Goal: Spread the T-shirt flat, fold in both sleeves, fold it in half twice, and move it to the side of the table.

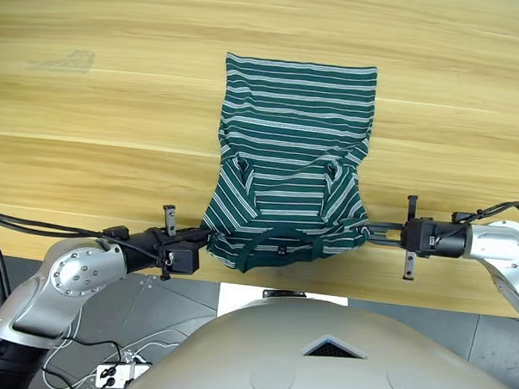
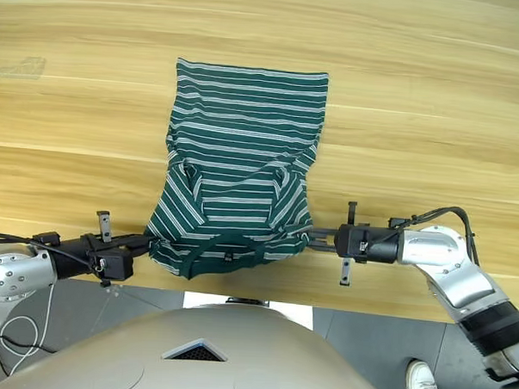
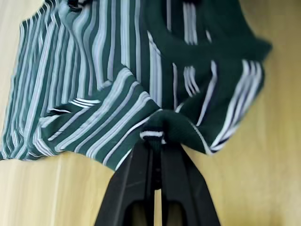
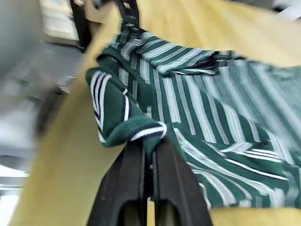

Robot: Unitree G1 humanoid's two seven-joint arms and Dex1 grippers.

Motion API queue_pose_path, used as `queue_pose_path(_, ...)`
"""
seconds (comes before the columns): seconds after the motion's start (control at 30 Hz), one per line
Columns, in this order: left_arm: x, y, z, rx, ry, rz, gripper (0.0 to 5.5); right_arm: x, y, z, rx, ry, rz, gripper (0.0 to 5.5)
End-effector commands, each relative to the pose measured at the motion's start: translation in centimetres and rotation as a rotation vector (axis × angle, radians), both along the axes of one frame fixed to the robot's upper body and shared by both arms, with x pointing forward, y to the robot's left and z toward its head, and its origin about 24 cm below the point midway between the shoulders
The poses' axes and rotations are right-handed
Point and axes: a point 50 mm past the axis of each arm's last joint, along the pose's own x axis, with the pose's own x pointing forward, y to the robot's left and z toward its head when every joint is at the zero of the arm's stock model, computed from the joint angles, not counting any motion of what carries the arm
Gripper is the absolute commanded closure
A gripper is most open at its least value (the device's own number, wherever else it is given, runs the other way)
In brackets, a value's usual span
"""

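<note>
At the near counter (image 1: 89,153) edge, both jaws pinch the collar-end corners of the T-shirt (image 1: 296,136), whose length runs away from them.

Soft knit cloth T-shirt (image 1: 296,136), smooth matt wood-grain table (image 1: 98,136), matt black plastic left tool (image 3: 156,143) and right tool (image 4: 148,141)
</note>
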Motion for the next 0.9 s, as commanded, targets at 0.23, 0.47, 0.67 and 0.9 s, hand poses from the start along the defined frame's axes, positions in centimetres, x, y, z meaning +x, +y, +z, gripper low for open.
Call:
queue_pose_path(0.23,-1.2,2.5,4.0,-0.086,0.062,0.173,5.5,0.4,-0.2,3.9,0.068,0.083,-0.068,5.5)
queue_pose_path(0.47,-4.2,2.1,4.3,-0.17,0.122,0.225,5.5,-0.5,-0.2,5.7,0.17,0.064,-0.14,5.5)
queue_pose_path(0.67,-6.6,0.1,6.5,-0.265,0.135,0.177,5.5,-2.2,0.3,7.3,0.25,0.07,-0.142,5.5)
queue_pose_path(0.9,-7.8,-0.6,7.6,-0.289,0.142,0.172,5.5,-3.3,0.6,8.2,0.287,0.07,-0.121,5.5)
